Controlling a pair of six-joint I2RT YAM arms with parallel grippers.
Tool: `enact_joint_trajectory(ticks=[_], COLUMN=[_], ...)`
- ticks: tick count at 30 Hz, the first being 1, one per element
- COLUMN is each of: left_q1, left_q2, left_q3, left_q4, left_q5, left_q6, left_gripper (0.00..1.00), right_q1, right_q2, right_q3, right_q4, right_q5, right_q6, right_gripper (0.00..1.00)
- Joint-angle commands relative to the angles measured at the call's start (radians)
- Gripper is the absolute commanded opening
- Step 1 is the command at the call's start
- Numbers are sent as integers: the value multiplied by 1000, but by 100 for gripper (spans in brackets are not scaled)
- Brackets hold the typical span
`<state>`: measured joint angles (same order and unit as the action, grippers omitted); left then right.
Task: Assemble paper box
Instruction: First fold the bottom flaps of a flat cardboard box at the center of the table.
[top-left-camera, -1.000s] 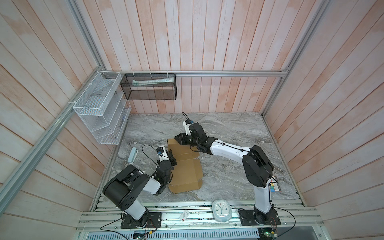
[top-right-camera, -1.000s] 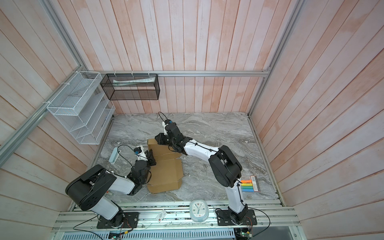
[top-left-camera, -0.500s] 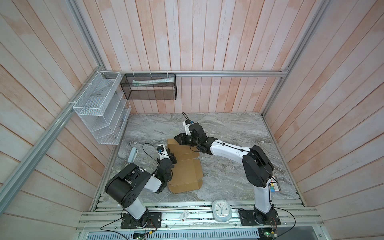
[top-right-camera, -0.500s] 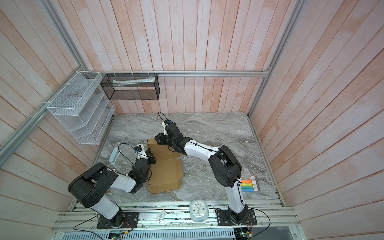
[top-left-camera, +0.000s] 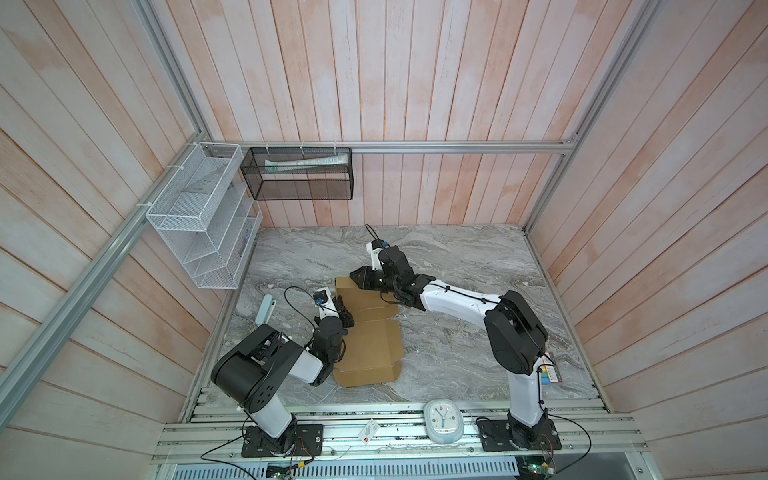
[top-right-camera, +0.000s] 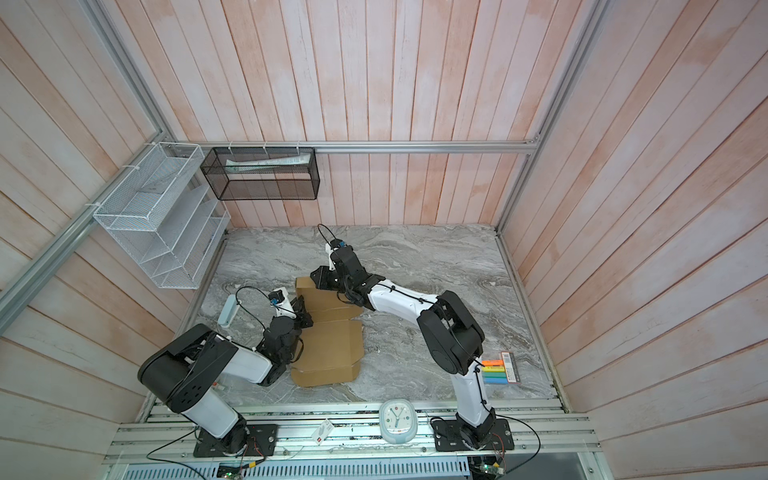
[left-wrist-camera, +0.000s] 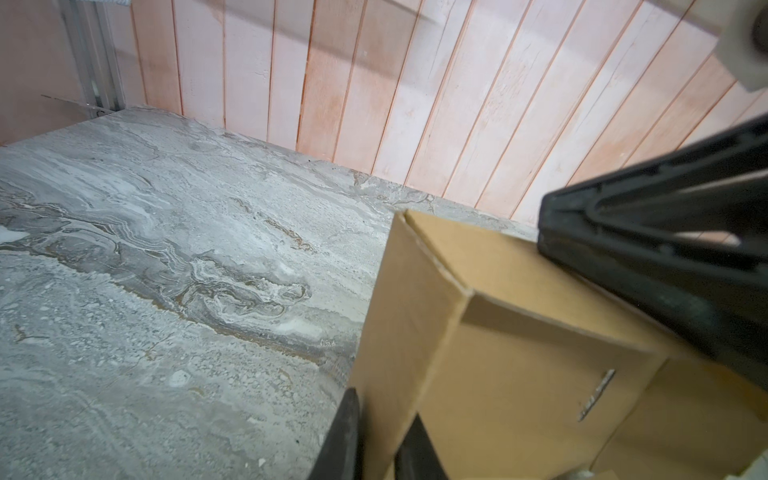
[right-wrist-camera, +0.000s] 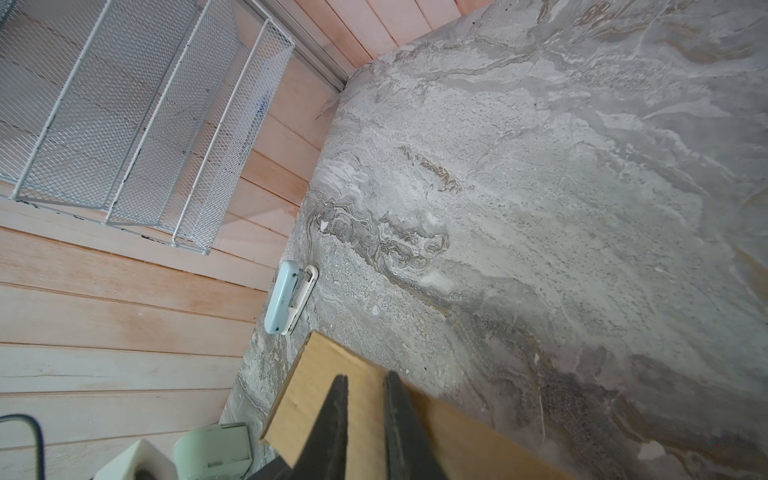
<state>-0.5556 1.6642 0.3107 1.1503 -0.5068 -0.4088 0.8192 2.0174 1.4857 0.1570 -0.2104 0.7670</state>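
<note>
The paper box (top-left-camera: 370, 336) (top-right-camera: 328, 345) is plain brown cardboard, partly folded, lying left of centre on the marble table in both top views. My left gripper (top-left-camera: 346, 314) (left-wrist-camera: 382, 409) is at its left side, shut on a raised side wall (left-wrist-camera: 399, 316) that stands between the two fingers. My right gripper (top-left-camera: 356, 277) (right-wrist-camera: 365, 376) reaches in from the right to the box's far left corner. Its fingers are almost together and lie against the far flap (right-wrist-camera: 307, 386), with nothing between them. In the left wrist view the right gripper's black finger (left-wrist-camera: 648, 249) rests on that flap.
A pale blue stapler-like tool (top-left-camera: 265, 309) (right-wrist-camera: 286, 299) lies by the left wall. A white mesh rack (top-left-camera: 199, 224) and a black mesh basket (top-left-camera: 299, 174) hang on the walls. A clock (top-left-camera: 442, 419) sits on the front rail. A coloured strip set (top-right-camera: 496, 372) lies front right.
The left wrist has shifted slightly along the box's left side. The right arm looks unmoved, and the box's near part has shifted slightly left.
</note>
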Motion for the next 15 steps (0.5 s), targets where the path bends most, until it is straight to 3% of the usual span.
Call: enact_joint_trajectory(ticks=[1, 15], left_q1=[0, 0], left_q2=[28, 116], left_q3=[-14, -11], left_q4=[-25, 19], left_q5=[46, 27], left_q6=[-21, -58], left_gripper=[20, 15], right_q1=[5, 5], right_q2=[15, 23], right_q3=[-44, -42], right_q4=[-149, -154], right_q5=[2, -4], right_q6=[6, 8], right_gripper=[19, 19])
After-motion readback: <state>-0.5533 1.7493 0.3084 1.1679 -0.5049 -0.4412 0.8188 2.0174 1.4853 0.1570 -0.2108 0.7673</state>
